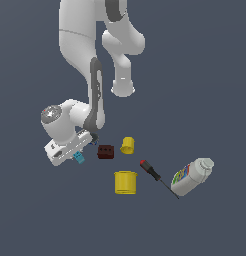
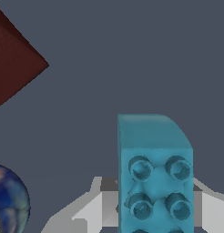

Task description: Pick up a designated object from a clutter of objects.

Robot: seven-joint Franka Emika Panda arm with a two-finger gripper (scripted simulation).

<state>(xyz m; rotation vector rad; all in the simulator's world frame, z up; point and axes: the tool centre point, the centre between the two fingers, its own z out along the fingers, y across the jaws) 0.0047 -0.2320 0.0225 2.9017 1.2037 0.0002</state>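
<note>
One teal brick (image 2: 155, 177) sits between the jaws of the gripper (image 1: 81, 156), which appear closed on it. Grasping looks done; next comes a straight lift away from the dark red-brown brick (image 1: 105, 151) beside the jaws.

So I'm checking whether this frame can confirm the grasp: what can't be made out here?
- Exterior view: the teal brick shows just below the end effector; finger contact is too small to judge.
- Wrist view: the teal brick is cut off by the picture's edge and hides the fingertips.
- Wrist view: the dark red-brown brick and a blue round piece are cropped.
</note>
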